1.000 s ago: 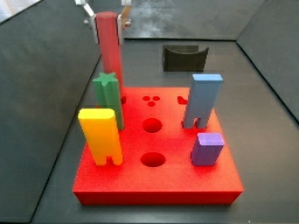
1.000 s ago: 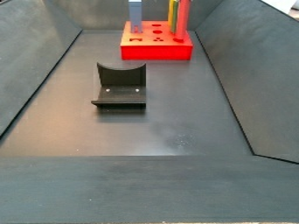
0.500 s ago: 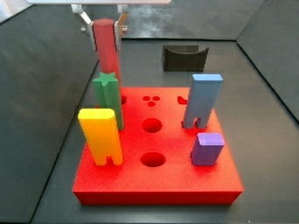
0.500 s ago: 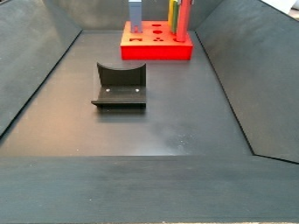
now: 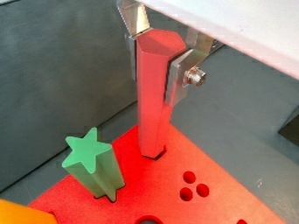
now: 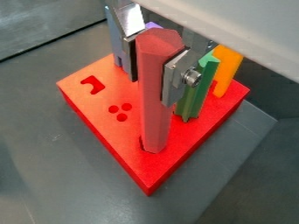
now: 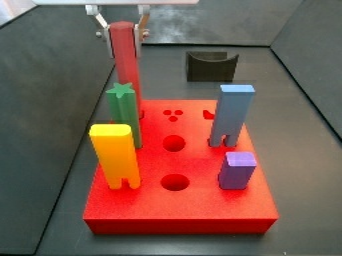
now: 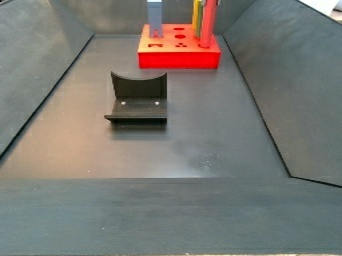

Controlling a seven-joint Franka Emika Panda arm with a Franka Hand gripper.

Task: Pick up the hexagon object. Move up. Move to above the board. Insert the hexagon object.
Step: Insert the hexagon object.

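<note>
Hexagon object (image 5: pixel 153 96) — a tall, slim red prism — stood upright with its lower end at a corner of the board (image 6: pixel 100 114), gripped near its top. In both wrist views the lower end met the board's top face close to that corner; how deep it sat in a hole could not be told.

Board: flat red square slab, round and shaped holes in its top, lying at one end of the dark floor (image 8: pixel 174 150).

Fixture (image 8: pixel 136 98): dark L-shaped bracket on a base plate, on the floor well apart from the board.

Blue peg (image 7: pixel 233 114): upright midway along the board's right edge in a side view.

Yellow peg (image 7: pixel 115 154): upright at a near corner of the board.

Green star-topped peg (image 5: pixel 93 163): upright just beside the hexagon object, apart from it.

Purple block (image 7: pixel 238 170): short, near the board's near edge.

Gripper (image 5: pixel 159 54): above the board's corner, its silver fingers (image 6: pixel 177 77) clamped on opposite faces of the hexagon object — pads pressed flat against it.
</note>
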